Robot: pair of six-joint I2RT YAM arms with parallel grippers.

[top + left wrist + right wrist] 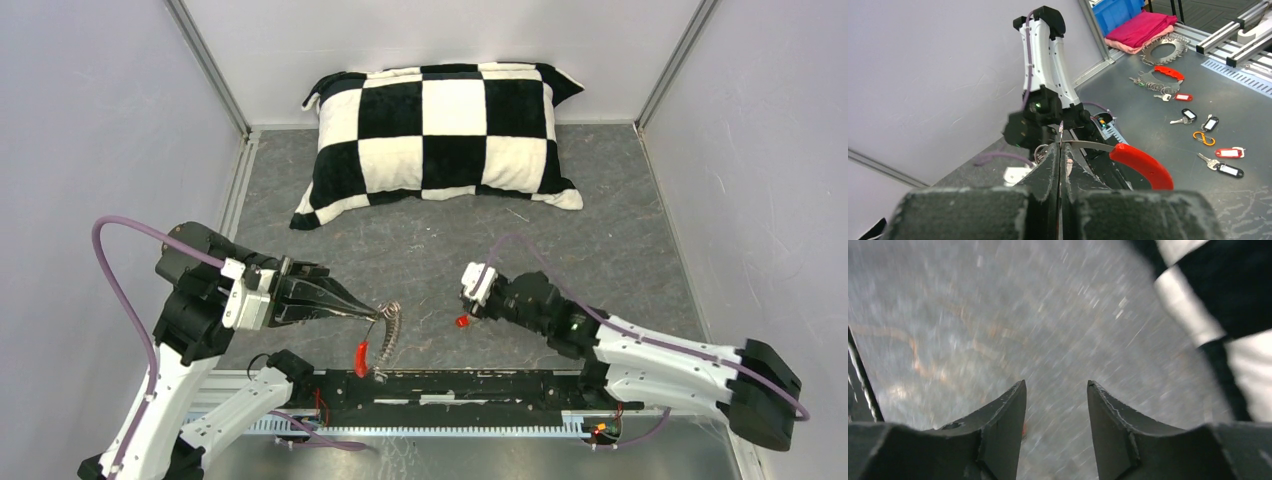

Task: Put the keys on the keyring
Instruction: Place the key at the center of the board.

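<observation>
My left gripper (377,313) is shut on the top of the keyring (386,338), a silvery coil that hangs down toward the table's near edge, its red section (361,356) at the lower left. In the left wrist view the fingertips (1060,145) pinch the thin wire, and the red section (1143,165) curves off to the right. A tiny red-headed key (461,322) lies on the grey table just under my right gripper (468,303). That gripper (1055,384) is open with nothing between its fingers; a red speck (1024,430) shows beside its left finger. The right wrist view is blurred.
A black-and-white checkered pillow (440,135) lies at the back of the table. A black rail (470,388) runs along the near edge. In the left wrist view, beyond the right arm (1045,75), a metal surface holds key tags (1228,152), a carabiner (1203,138) and pink cloth (1143,29).
</observation>
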